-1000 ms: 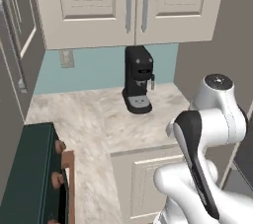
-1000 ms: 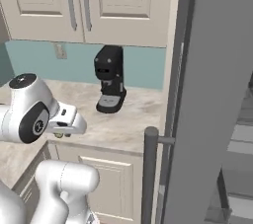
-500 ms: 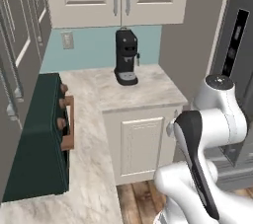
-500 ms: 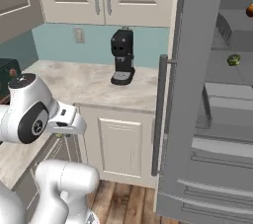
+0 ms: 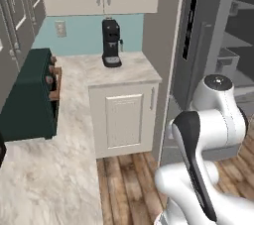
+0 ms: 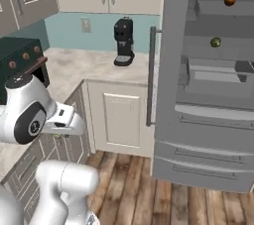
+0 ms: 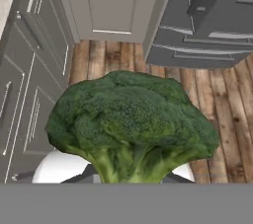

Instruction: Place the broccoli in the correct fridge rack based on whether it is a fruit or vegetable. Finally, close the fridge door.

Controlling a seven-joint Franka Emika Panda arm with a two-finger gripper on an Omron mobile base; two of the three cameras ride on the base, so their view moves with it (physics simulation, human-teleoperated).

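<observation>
My arm is folded low in front of the base, elbow up, forearm running down toward the lower cabinets beside the marble tabletop. Fridge stands open on my right, door swung out toward the coffee machine; pale fridge rack inside carries a small green item, an orange fruit on the shelf above. Broccoli: dark bumpy crown, paler stem pointing down, above the wood floor. Pincer clenched on the broccoli stem; fingertips hidden behind it.
</observation>
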